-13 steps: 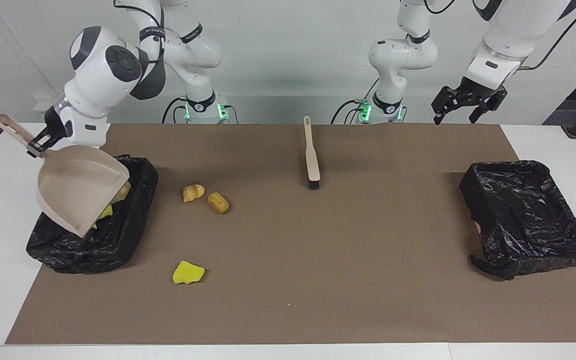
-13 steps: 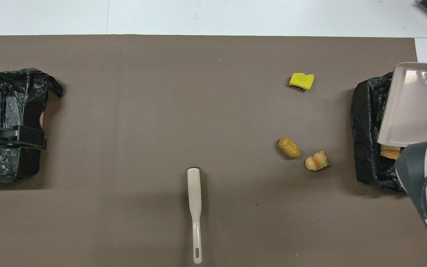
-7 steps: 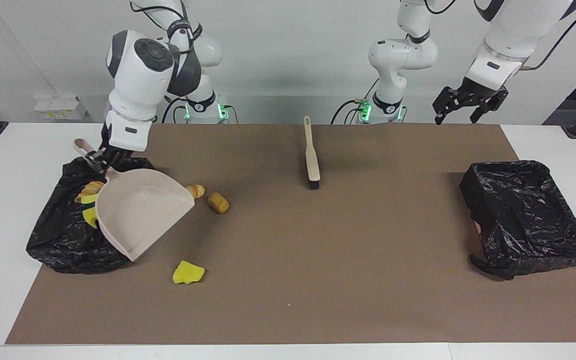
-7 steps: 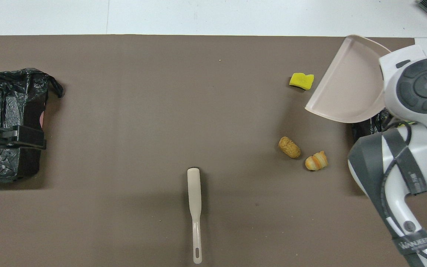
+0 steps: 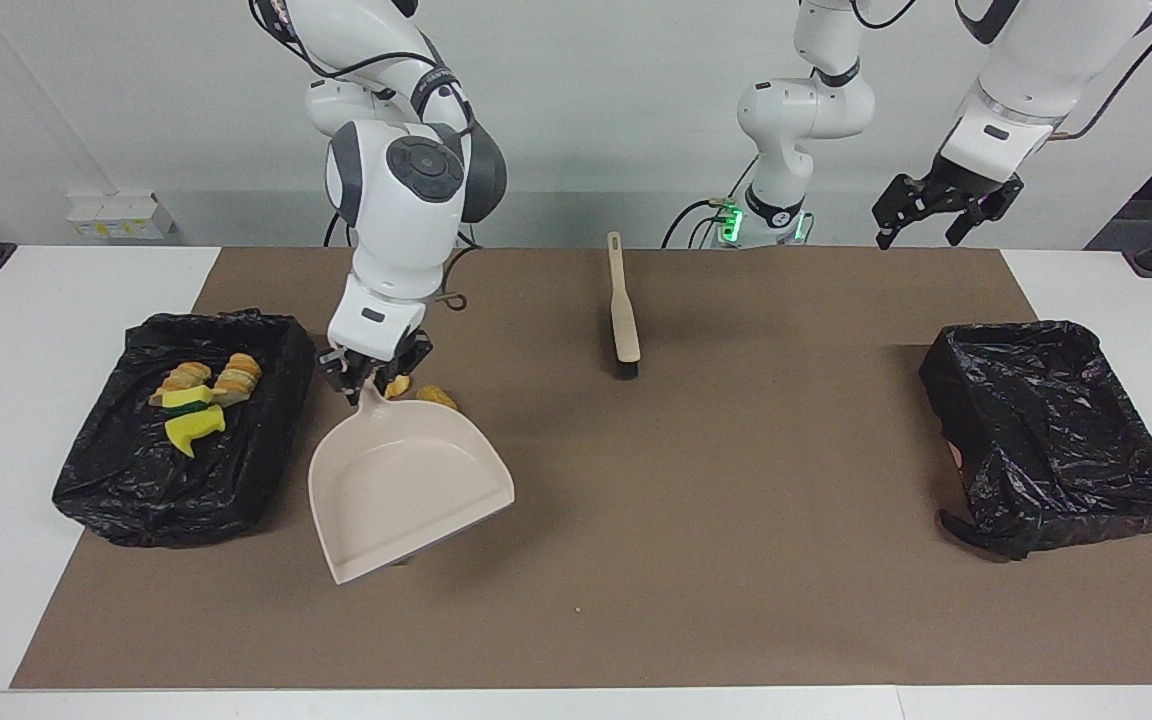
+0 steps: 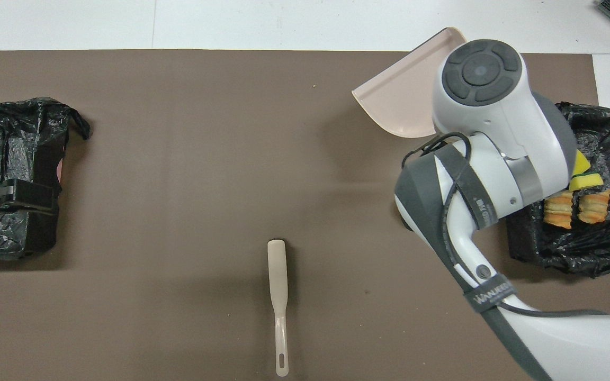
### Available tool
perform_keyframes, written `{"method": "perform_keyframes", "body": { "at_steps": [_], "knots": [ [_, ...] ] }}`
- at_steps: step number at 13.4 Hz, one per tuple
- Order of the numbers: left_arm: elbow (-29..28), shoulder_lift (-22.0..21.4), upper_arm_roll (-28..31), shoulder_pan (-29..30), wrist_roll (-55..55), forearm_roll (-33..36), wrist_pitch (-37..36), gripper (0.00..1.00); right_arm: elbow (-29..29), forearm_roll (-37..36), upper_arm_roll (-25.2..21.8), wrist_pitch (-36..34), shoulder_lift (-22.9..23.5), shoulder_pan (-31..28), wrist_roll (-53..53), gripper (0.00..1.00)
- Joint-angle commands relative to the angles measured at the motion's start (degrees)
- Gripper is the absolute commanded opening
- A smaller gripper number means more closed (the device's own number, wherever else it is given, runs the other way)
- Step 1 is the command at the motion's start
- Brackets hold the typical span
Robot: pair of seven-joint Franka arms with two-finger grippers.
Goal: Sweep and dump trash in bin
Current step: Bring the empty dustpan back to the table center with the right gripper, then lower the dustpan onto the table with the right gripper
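Note:
My right gripper [image 5: 373,372] is shut on the handle of the beige dustpan [image 5: 406,490], which hangs tilted over the mat beside the black-lined bin [image 5: 136,500] at the right arm's end. In that bin lies trash: two bread lumps [image 5: 236,372] and yellow sponge pieces [image 5: 191,425], which the overhead view shows as bread lumps [image 6: 575,209] and sponge [image 6: 583,177]. Two more bread lumps [image 5: 436,397] peek out on the mat by the pan's handle. In the overhead view the right arm covers the gripper, and only part of the dustpan [image 6: 400,106] shows. My left gripper [image 5: 918,238] waits open in the air.
A beige brush [image 5: 622,310] lies on the brown mat near the robots' edge, mid-table; it is the brush [image 6: 278,296] in the overhead view. A second black-lined bin [image 5: 1046,430] stands at the left arm's end, with the left gripper [image 6: 53,197] over it.
The right arm has swung the dustpan from over the bin out over the mat, where it now covers the yellow scrap. The dumped scraps in the bin now show. The left arm has barely moved.

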Motion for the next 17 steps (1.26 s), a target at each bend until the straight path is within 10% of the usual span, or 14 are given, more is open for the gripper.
{"method": "perform_keyframes", "body": {
  "at_steps": [1,8,17],
  "knots": [
    [0.99,0.33,-1.25,2.26,0.53,0.19,-0.56,1.0,12.99,2.72,-0.05,-5.1,8.67,6.11,14.72,0.0],
    [0.99,0.33,-4.85,6.65,0.36,0.02,-0.55,1.0,27.7,9.83,-0.13,-5.3,23.27,16.58,34.53,0.0],
    [0.9,0.33,-4.24,5.25,-0.35,0.1,-0.55,1.0,28.06,16.96,0.04,-0.21,27.85,19.22,37.69,0.0]
  ]
}}
